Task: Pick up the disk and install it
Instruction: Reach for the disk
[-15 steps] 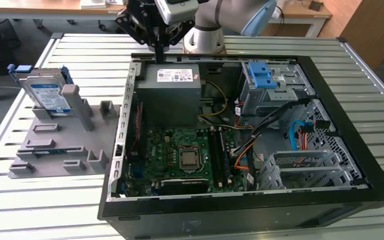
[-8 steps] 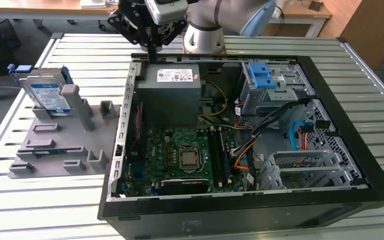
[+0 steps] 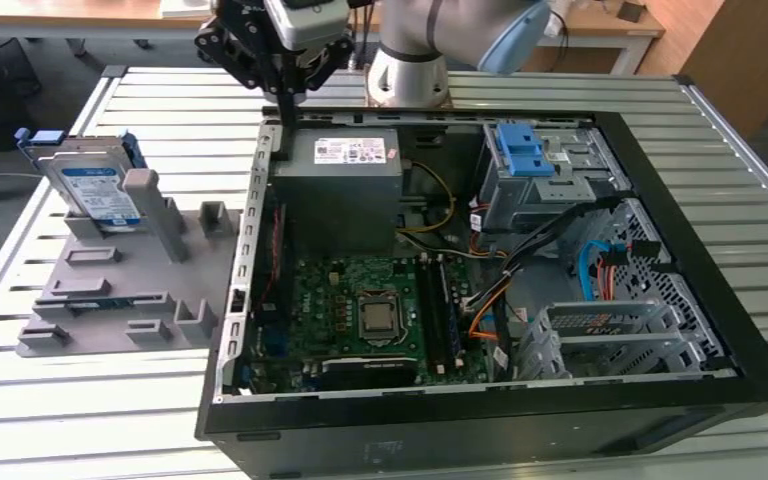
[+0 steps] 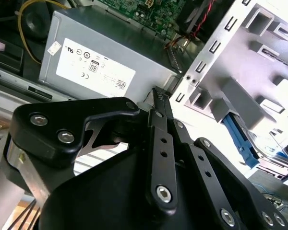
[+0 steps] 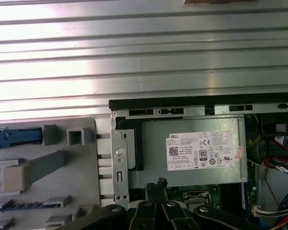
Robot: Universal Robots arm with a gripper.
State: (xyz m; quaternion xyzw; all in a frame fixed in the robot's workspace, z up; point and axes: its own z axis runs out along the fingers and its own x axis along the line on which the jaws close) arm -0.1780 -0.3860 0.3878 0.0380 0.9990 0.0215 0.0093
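Claw, pressed together and empty, is hovering near the power supply, while the disk, probably rigid, weighty and fragile, is inviting a grip by its blue-bracketed edges.

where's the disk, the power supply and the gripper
disk (image 3: 96,190), exterior view, on its white-and-blue label
power supply (image 3: 337,205), exterior view, on its grey face
gripper (image 3: 288,100), exterior view, between its fingertips

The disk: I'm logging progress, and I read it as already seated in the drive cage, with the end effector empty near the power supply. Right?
No. The exterior view shows the disk standing upright in the grey fixture outside the computer case, on that view's left, not in the drive cage. The end effector is empty near the power supply.
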